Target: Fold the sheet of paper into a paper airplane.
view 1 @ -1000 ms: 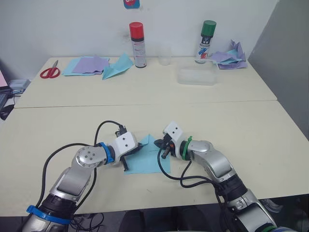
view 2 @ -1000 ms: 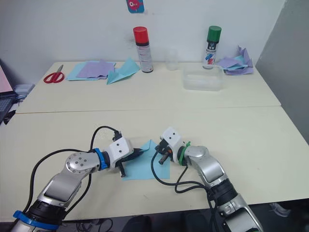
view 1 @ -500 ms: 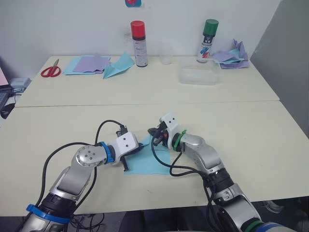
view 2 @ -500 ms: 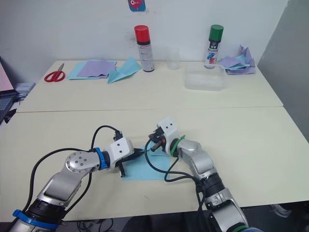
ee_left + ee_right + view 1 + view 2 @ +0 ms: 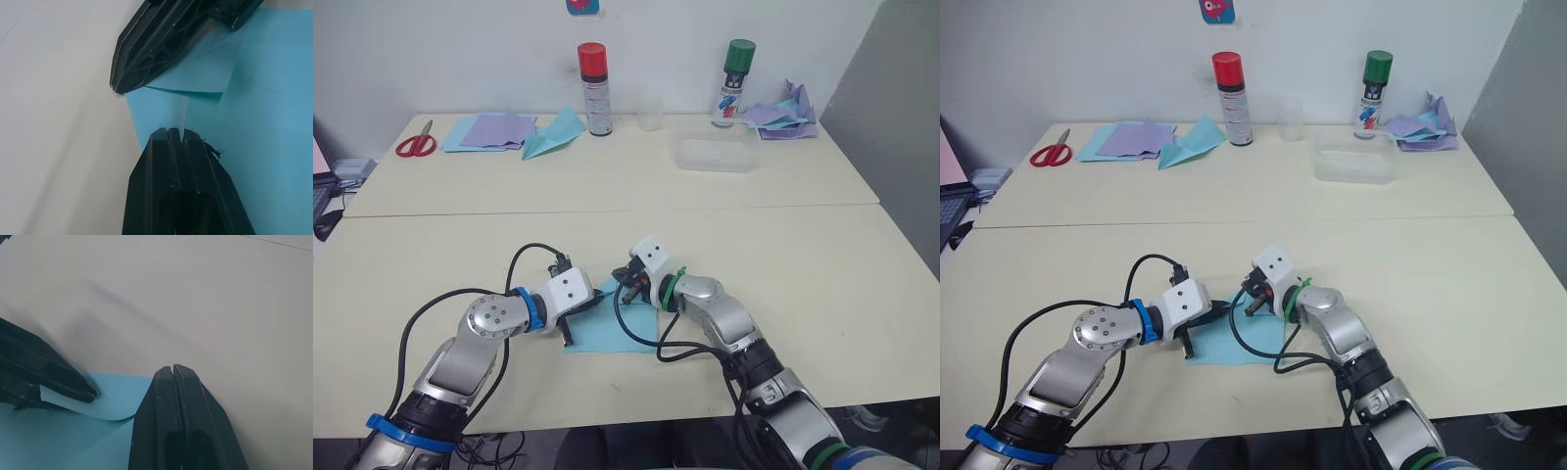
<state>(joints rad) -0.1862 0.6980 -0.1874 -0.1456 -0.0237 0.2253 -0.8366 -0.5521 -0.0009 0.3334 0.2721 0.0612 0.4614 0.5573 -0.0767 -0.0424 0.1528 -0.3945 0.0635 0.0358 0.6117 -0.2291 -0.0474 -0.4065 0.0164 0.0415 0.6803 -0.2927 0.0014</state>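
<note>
The sheet of paper, thin and sky-blue, lies flat on the near table between my two grippers. One corner flap is folded over and slightly lifted. My left gripper is shut on that flap's edge, and the wrist view shows the paper running into its closed tips. My right gripper is shut with nothing between its fingers. Its tips sit at the sheet's far edge, almost touching the left gripper.
On the far table stand a red spray can, a clear cup, a green spray can and a clear plastic box. Scissors, lilac sheets, a teal dart and crumpled papers lie there too.
My right gripper has moved left and away from me, from over the sheet's right side to its far edge beside the left gripper. The left arm has stayed put.
</note>
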